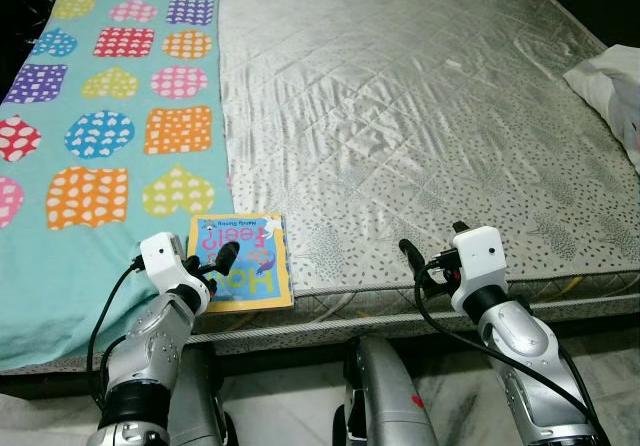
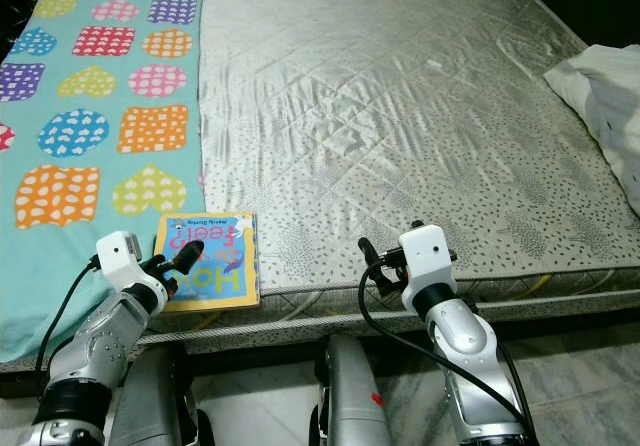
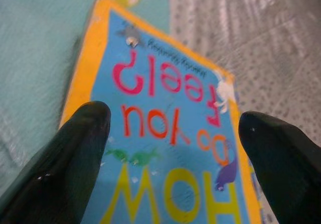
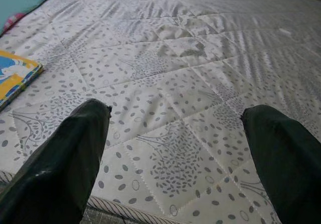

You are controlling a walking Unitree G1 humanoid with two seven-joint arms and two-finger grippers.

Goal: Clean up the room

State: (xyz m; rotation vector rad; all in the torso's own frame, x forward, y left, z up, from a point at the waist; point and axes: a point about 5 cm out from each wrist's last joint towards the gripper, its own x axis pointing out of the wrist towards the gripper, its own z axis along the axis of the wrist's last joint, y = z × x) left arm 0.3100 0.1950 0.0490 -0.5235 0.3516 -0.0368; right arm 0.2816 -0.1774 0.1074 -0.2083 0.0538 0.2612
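Note:
A children's book [image 1: 245,262] with a blue cover and yellow border lies flat at the near edge of the bed, where the teal blanket meets the silver mattress. My left gripper [image 1: 213,263] hovers just over the book's near left part, open; in the left wrist view the book [image 3: 170,133] sits between and beyond the two black fingers [image 3: 70,158]. My right gripper [image 1: 432,242] is open above the mattress's near edge, to the right of the book, with nothing between its fingers [image 4: 65,153]. The book's corner [image 4: 15,78] also appears in the right wrist view.
A teal blanket [image 1: 110,116] printed with coloured hearts and squares covers the bed's left part. The quilted silver mattress [image 1: 420,96] stretches to the right. A white bundle of cloth [image 1: 612,91] lies at the right edge. Pale tiled floor [image 1: 290,406] runs below.

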